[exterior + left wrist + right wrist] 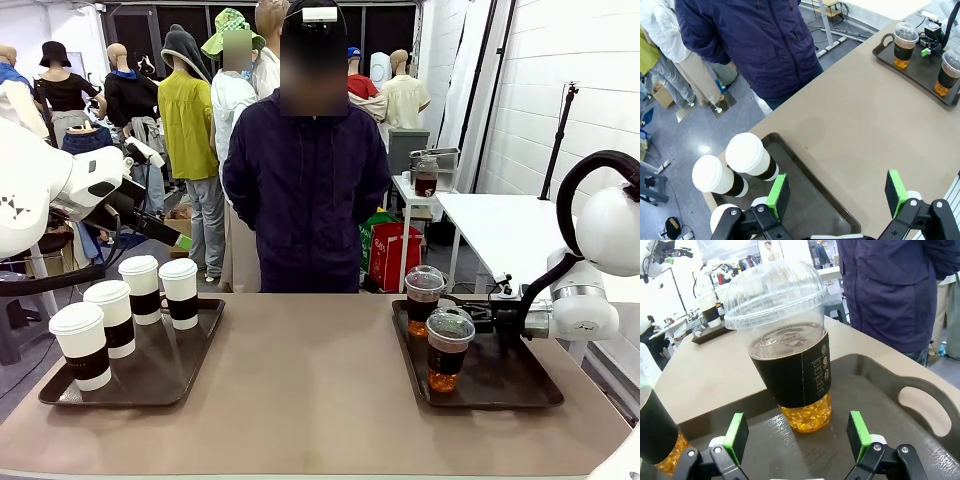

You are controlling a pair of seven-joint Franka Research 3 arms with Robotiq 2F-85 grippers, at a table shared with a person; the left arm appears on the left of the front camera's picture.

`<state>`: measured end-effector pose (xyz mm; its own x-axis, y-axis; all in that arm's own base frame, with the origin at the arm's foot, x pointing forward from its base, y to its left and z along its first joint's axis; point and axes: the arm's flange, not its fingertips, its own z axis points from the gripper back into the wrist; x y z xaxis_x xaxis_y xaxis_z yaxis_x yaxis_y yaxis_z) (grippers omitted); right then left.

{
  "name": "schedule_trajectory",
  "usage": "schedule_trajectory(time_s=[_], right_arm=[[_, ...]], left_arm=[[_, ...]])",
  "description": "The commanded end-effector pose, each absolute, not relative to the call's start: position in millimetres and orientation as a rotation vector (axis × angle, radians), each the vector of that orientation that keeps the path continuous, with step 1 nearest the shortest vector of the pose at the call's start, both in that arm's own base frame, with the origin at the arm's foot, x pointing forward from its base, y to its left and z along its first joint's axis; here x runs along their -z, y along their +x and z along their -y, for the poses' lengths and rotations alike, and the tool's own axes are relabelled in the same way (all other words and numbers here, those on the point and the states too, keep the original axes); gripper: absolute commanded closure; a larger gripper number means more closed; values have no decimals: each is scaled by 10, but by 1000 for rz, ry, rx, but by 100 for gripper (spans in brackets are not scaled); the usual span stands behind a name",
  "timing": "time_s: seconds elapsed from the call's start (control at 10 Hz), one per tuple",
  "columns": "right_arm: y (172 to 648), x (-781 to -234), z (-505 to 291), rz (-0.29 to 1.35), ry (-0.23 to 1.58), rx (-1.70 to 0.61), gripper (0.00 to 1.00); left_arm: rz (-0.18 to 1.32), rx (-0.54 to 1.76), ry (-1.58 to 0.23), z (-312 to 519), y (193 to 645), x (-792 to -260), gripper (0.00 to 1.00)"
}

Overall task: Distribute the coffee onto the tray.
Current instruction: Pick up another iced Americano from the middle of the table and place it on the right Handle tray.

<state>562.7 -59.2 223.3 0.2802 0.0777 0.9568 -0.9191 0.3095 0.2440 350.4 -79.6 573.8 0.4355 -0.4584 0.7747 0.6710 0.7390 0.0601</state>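
Two trays are set on the surface (320, 390), one at each end. On the left tray (150, 375) four lidded cups (112, 318) are lined up from near left to far right. On the right tray (510, 385) two domed cups (448, 348) are placed close together at its left part, one behind the other. A person (308, 190) is stationed behind the surface's far edge, between the trays.

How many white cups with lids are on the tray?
4, all on the left tray: nearest cup, next cup, third cup, and fourth cup beside it at the far end. None seems hidden.
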Motion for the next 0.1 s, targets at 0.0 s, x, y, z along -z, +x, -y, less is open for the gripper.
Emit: schedule_trajectory(time_s=[0.0], right_arm=[[5648, -2236, 590, 1058, 1022, -856, 0]], left_arm=[[866, 714, -282, 786, 3500, -5735, 0]])
